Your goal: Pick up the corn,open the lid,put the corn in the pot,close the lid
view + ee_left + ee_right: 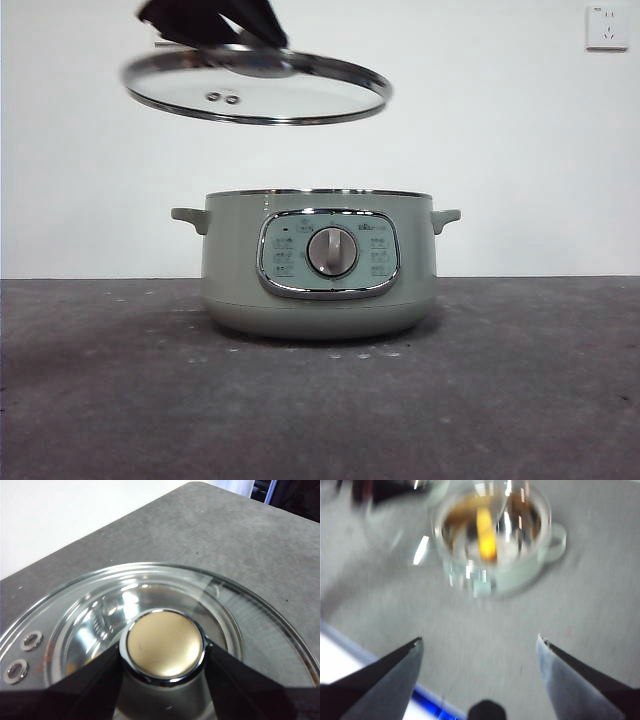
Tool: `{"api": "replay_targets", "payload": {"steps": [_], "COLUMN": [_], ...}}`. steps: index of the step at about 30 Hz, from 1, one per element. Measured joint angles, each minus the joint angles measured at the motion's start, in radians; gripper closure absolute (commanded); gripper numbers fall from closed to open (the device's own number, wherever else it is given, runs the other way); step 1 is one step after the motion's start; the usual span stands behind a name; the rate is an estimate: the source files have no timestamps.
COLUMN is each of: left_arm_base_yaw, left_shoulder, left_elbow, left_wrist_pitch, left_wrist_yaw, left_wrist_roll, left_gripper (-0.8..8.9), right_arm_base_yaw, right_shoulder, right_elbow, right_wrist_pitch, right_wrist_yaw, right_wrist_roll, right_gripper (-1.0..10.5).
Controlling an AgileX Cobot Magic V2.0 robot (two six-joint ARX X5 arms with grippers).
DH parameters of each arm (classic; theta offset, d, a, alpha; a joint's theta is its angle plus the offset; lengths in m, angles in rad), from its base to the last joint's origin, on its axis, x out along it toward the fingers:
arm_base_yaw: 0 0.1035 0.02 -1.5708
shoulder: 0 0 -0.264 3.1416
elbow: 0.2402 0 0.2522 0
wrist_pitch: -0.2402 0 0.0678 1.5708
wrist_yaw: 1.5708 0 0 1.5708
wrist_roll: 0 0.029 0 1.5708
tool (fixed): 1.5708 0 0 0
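The sage-green pot (318, 270) stands in the middle of the table with its top open. My left gripper (162, 652) is shut on the knob (164, 644) of the glass lid (256, 86) and holds the lid, slightly tilted, in the air above and to the left of the pot. In the right wrist view the yellow corn (486, 532) lies inside the pot (507, 572); the picture is blurred. My right gripper (479, 645) is open and empty, well away from the pot, over the grey table.
A white wall with a socket (607, 27) stands behind the table. The table's blue-lined edge (380, 667) shows near the right gripper. The grey table top (520, 400) spreads around the pot.
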Motion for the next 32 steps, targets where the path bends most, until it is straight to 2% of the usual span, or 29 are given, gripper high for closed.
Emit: {"api": "replay_targets", "payload": {"steps": [3, 7, 14, 32], "left_arm_base_yaw": [-0.013, -0.018, -0.018, -0.02], "left_shoulder": [0.121, 0.237, 0.322, 0.369], "left_elbow": [0.106, 0.163, 0.163, 0.163], "left_wrist_pitch": [0.012, 0.031, 0.055, 0.119], "left_wrist_yaw": [0.0, -0.007, -0.013, -0.007], "left_wrist_roll": [0.0, 0.0, 0.0, -0.004], "left_gripper": [8.21, 8.21, 8.21, 8.21], "right_arm_base_yaw": [0.001, 0.001, 0.001, 0.001], "right_shoulder": [-0.158, -0.314, -0.407, -0.407], "right_elbow": [-0.2, -0.332, -0.352, -0.354], "right_wrist_pitch": [0.0, 0.0, 0.0, 0.0], "right_wrist_yaw": [0.002, 0.003, 0.024, 0.045], "right_wrist_roll": [0.05, 0.114, 0.169, 0.172], "right_gripper": [5.6, 5.6, 5.7, 5.7]}}
